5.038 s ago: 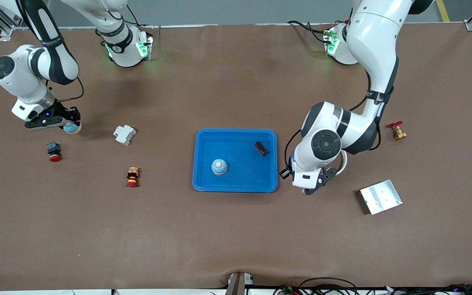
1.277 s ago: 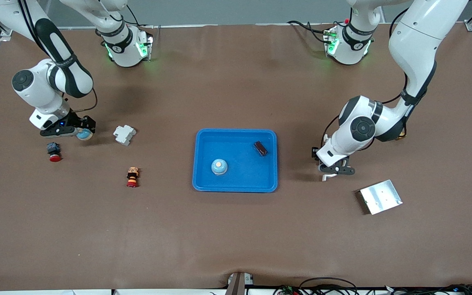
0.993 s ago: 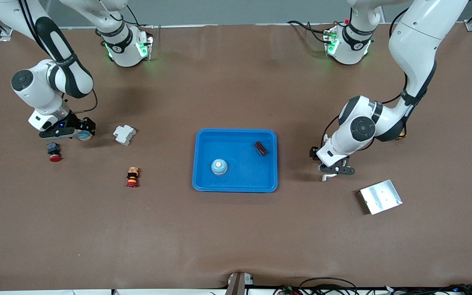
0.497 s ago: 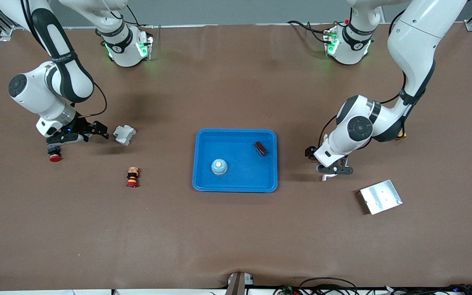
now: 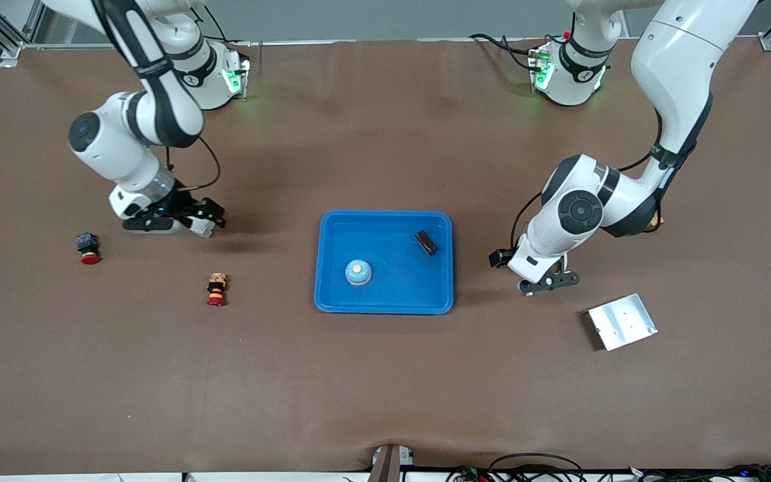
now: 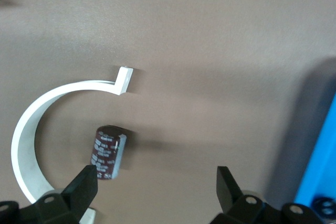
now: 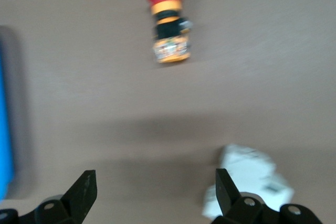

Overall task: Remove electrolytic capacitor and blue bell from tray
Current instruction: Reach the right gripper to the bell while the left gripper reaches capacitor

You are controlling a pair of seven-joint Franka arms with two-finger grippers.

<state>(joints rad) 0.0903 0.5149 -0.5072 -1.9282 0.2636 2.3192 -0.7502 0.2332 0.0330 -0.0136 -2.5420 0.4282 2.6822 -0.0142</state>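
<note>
We judge capacitor step unfinished, one still in tray; another small dark cylindrical electrolytic capacitor (image 6: 108,152) lies on brown table under left gripper (image 6: 156,188), jaws apart, beside shallow bright-blue plastic tray (image 5: 385,222). Small blue dome bell (image 5: 358,272) sits in tray; next, right gripper (image 5: 206,223), jaws apart, empty, over table toward right arm's end, must reach it

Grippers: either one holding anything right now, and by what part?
Nothing held. The left gripper is open over the table beside the tray, with one capacitor lying loose below it. The right gripper is open and empty near the white block.
</note>
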